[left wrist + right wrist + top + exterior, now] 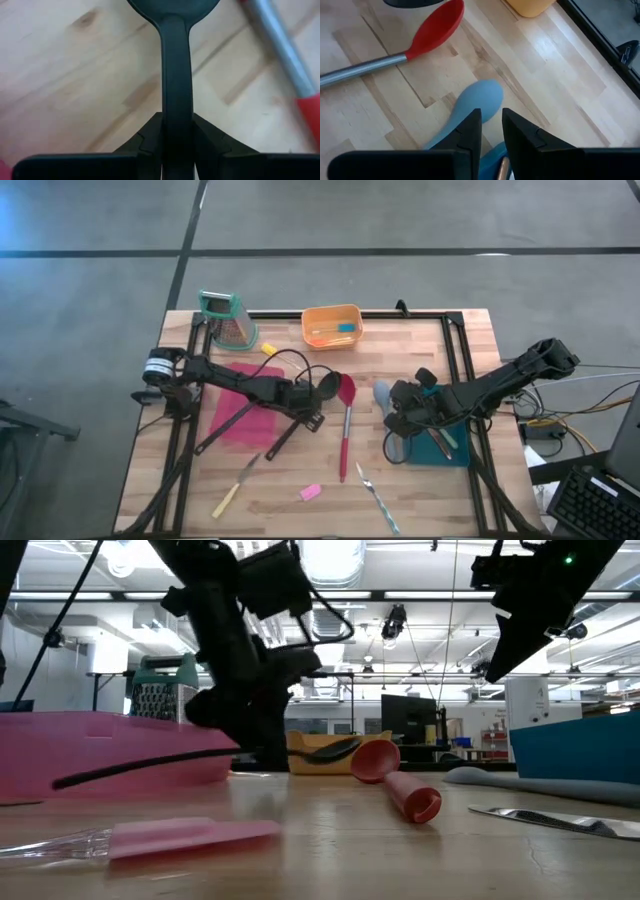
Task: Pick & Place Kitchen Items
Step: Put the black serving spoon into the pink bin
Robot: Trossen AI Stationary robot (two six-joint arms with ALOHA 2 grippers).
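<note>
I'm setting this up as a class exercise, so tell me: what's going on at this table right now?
Two robot arms are sorting kitchen utensils on a wooden table. The left gripper is shut on the black spoon by its handle, mid-table beside the red spoon. The right gripper sits well above the pale-blue spoon; it isn't gripping it.

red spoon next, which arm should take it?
Probably left, though it's busy: the left gripper is shut on the black spoon, and the red spoon lies right beside it. The right gripper sits farther off, over the pale-blue spoon.
</note>
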